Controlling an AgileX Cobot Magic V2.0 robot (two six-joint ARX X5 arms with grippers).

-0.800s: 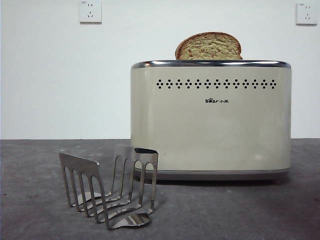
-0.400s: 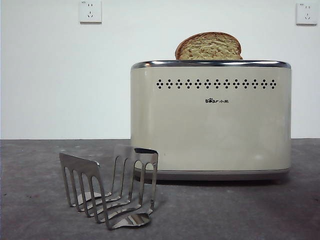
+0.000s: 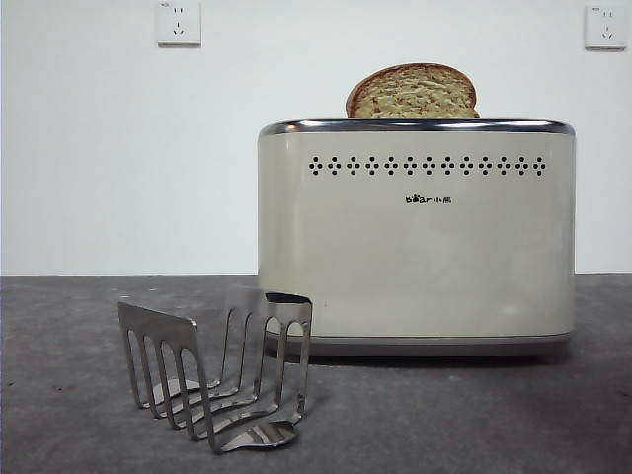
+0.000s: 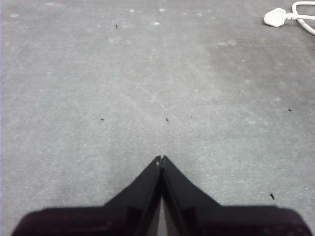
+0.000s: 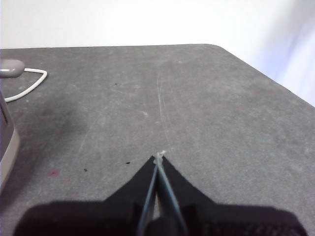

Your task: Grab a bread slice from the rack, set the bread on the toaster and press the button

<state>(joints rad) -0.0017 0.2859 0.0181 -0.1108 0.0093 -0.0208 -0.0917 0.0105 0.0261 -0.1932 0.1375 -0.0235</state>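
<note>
Front view: one slice of bread [image 3: 413, 93] stands upright in the top of one toaster [image 3: 416, 237], its rounded crown clear above the chrome rim; one rack [image 3: 218, 367], holding nothing, sits on the grey worktop [image 3: 59, 375] in front of the toaster's near corner, close but apart. Two wall sockets [image 3: 179, 22] behind. No arm in this view. Bread looks placed, so the button press appears to be what is left; no button shows on this face, so a press aimed at the wrong side is a risk, and a hard push could slide the toaster into the rack. Left wrist view: left end effector [image 4: 161, 159] closed tip to tip, holding nothing, over bare worktop; one white plug [image 4: 275, 17] with its cable far off. Right wrist view: right end effector [image 5: 157, 158] likewise pinched closed and empty, near the worktop's corner; a toaster edge and one white cable [image 5: 29, 83] at the side, which a sweeping arm might snag.
</note>
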